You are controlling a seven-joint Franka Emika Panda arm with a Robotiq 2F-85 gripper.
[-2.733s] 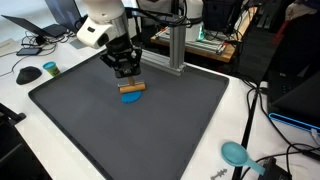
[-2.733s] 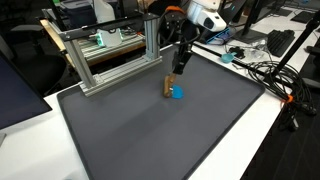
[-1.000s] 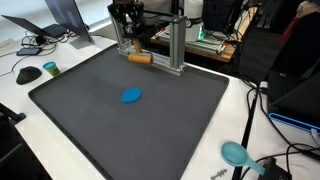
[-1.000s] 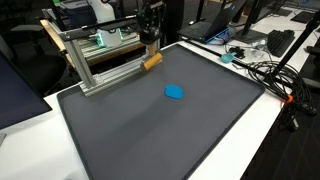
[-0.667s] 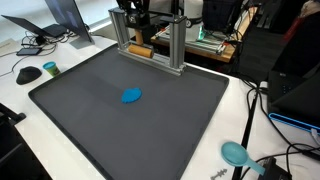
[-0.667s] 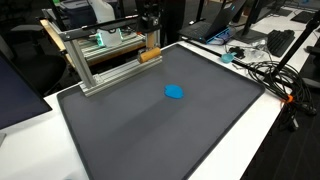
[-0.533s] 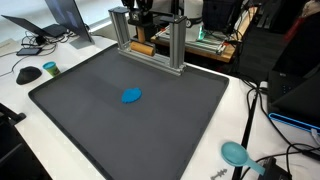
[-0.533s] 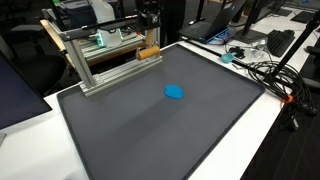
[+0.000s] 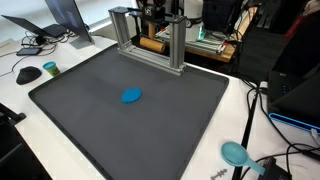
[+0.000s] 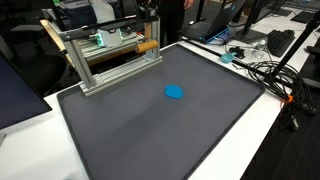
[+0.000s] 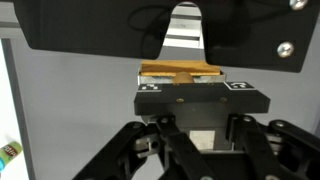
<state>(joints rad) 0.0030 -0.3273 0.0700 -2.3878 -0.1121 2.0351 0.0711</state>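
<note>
My gripper (image 9: 151,36) is shut on a brown wooden roller (image 9: 151,44) and holds it high, in front of the aluminium frame (image 9: 178,45) at the far edge of the dark mat (image 9: 100,125). In the other exterior view the roller (image 10: 148,46) hangs under the gripper by the frame's end (image 10: 100,70). In the wrist view the gripper's (image 11: 198,118) black links close round a black marked plate, with the wooden roller (image 11: 180,72) just past it. A blue flat piece (image 9: 131,96) lies alone on the mat, far from the gripper; it also shows in the other exterior view (image 10: 175,91).
A teal object (image 9: 235,153) lies off the mat's near corner. A black mouse (image 9: 28,73) and a laptop (image 9: 65,20) sit on the white table. Cables (image 10: 270,75) run along one side of the mat (image 10: 160,130).
The gripper lifted the wooden roller off the mat beside the blue piece and carried it away to in front of the frame. The blue piece stayed put.
</note>
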